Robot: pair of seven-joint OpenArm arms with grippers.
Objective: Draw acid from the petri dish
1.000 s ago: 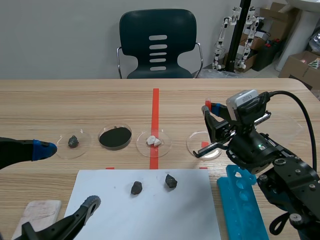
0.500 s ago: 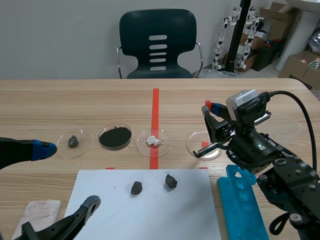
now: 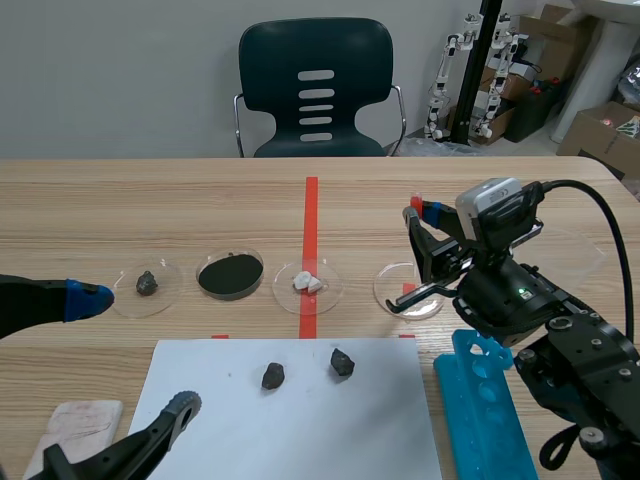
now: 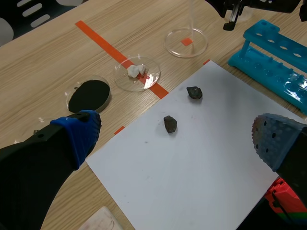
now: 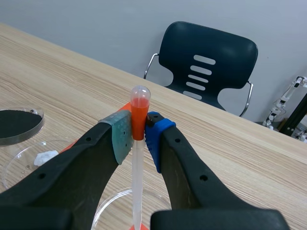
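My right gripper (image 3: 421,216) is shut on a dropper (image 5: 138,120), pinching its orange-red bulb between the pads. The clear stem hangs straight down over an almost empty-looking clear petri dish (image 3: 408,290), seen beneath the fingers in the right wrist view as petri dish (image 5: 125,207). Whether the tip touches the dish is hidden. My left gripper (image 3: 137,352) stands open at the near left, over the white sheet's corner, far from that dish (image 4: 186,42).
Left of the clear dish stand dishes with white lumps (image 3: 307,283), black powder (image 3: 231,274) and a dark stone (image 3: 147,284). A white sheet (image 3: 290,420) carries two dark stones. A blue tube rack (image 3: 485,410) lies near my right arm; a cloth (image 3: 75,425) lies near left.
The right gripper with the dropper has shifted only a hair. The left arm has kept still.
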